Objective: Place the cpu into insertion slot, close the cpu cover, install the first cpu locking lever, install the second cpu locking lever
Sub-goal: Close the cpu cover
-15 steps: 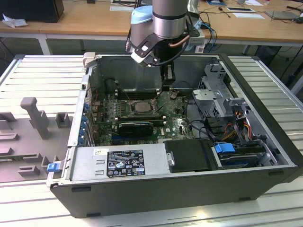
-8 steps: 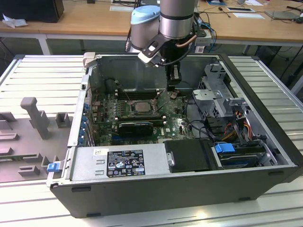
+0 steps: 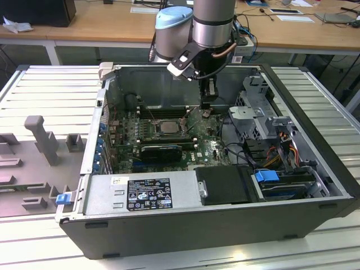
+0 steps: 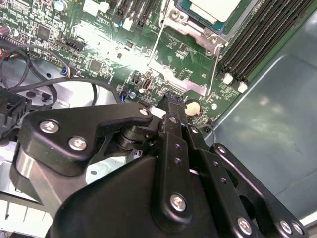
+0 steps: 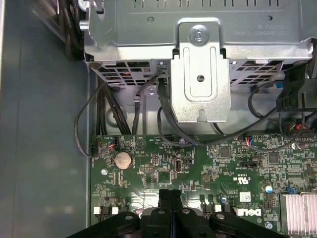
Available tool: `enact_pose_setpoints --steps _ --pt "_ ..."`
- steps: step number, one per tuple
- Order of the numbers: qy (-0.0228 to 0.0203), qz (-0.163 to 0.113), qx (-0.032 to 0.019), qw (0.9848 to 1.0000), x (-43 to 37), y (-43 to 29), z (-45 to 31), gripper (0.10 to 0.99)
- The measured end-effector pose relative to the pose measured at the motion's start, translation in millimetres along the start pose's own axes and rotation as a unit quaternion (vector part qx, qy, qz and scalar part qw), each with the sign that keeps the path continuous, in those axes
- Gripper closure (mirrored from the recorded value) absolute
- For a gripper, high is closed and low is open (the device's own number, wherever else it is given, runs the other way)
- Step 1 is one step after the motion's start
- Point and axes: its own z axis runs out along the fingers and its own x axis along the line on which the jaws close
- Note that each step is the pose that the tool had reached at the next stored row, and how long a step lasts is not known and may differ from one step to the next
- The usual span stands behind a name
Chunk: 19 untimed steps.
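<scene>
The cpu (image 3: pixel 167 127) lies flat with its silvery top up in the insertion slot (image 3: pixel 153 135) on the green motherboard; its corner also appears in the second wrist view (image 4: pixel 215 9). The cpu cover (image 4: pixel 198 34), a metal frame, lies down around the chip. Thin wire locking levers stick up and out from the socket's end and bend near my fingertips; they are not latched. My gripper (image 3: pixel 206 112) (image 4: pixel 171 103) (image 5: pixel 170 196) hangs just above the board to the exterior view's right of the socket. It is shut, its black fingers pressed together with nothing between them.
Long black memory slots (image 4: pixel 247 44) flank the socket. A black expansion card (image 3: pixel 161 151) sits in front of it. A metal drive cage bracket (image 5: pixel 200 74) and black cables (image 5: pixel 99 114) stand beside the board. A coin battery (image 5: pixel 122 159) and the case wall (image 4: pixel 277 114) are close by.
</scene>
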Motion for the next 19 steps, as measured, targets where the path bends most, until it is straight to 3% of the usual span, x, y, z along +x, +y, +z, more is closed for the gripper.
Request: enact_pose_setpoints --steps 19 --pt "0.0001 0.000 0.0000 1.0000 0.1 5.3 0.8 0.980"
